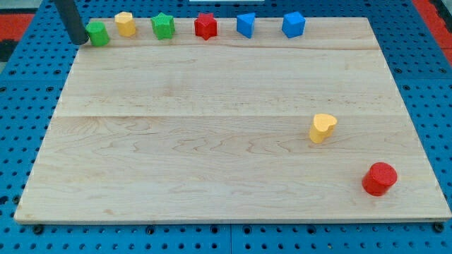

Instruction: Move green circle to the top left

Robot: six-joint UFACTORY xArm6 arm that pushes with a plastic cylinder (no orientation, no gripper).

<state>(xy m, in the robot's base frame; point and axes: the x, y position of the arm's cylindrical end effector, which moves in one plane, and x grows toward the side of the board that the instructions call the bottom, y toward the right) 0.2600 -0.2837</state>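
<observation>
The green circle block [98, 33] sits at the top left corner of the wooden board [212, 141]. My tip [79, 41] is right at its left side, touching or nearly touching it. The dark rod rises from there to the view's top edge.
Along the board's top edge, left to right after the green circle: a yellow block [125, 23], a green star [162, 26], a red star [205, 26], a blue block [245, 24], a blue cube [293, 24]. A yellow heart [323, 128] and a red cylinder [380, 178] lie at lower right.
</observation>
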